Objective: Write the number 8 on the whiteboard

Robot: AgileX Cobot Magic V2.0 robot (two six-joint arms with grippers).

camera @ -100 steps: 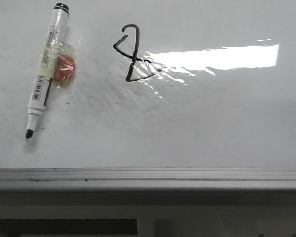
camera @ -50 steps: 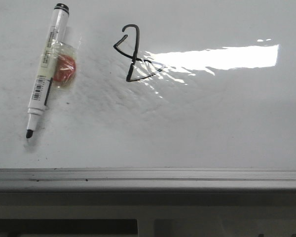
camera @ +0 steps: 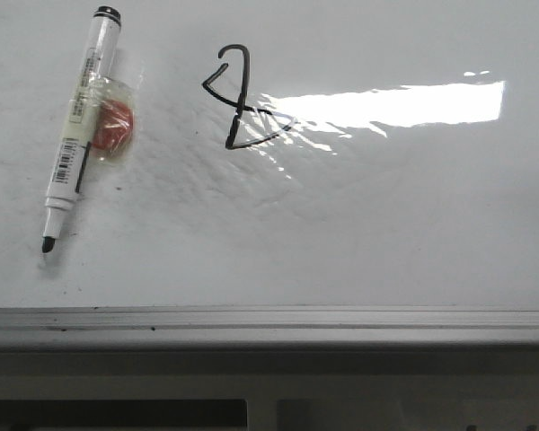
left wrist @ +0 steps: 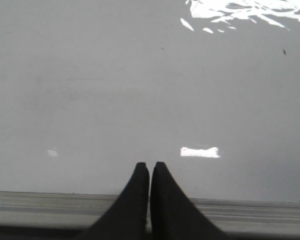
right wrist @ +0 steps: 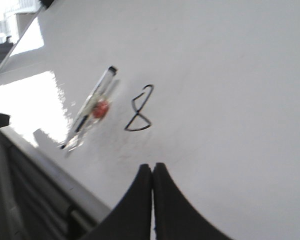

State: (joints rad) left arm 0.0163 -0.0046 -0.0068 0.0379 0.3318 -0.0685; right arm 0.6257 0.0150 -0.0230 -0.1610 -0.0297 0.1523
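Observation:
A thin black number 8 (camera: 238, 101), angular with a hooked top and triangular base, is drawn on the whiteboard (camera: 386, 224). The right wrist view shows the same number 8 (right wrist: 139, 110) on the whiteboard (right wrist: 230, 75). A white marker (camera: 76, 126) with a black tip lies flat on the board at the left, a red disc in clear tape (camera: 115, 126) stuck to its side; the marker (right wrist: 90, 107) also shows in the right wrist view. My left gripper (left wrist: 150, 165) is shut and holds nothing, over bare board near the frame. My right gripper (right wrist: 153, 166) is shut too, short of the 8.
A grey-white frame edge (camera: 269, 323) runs along the board's near side, with a darker ledge below it. Bright light glare (camera: 395, 103) lies to the right of the 8. Faint grey smudges mark the board's surface.
The marker and the 8 sit a few pixels further left in the front view than before, a slight shift of the view. Nothing else differs.

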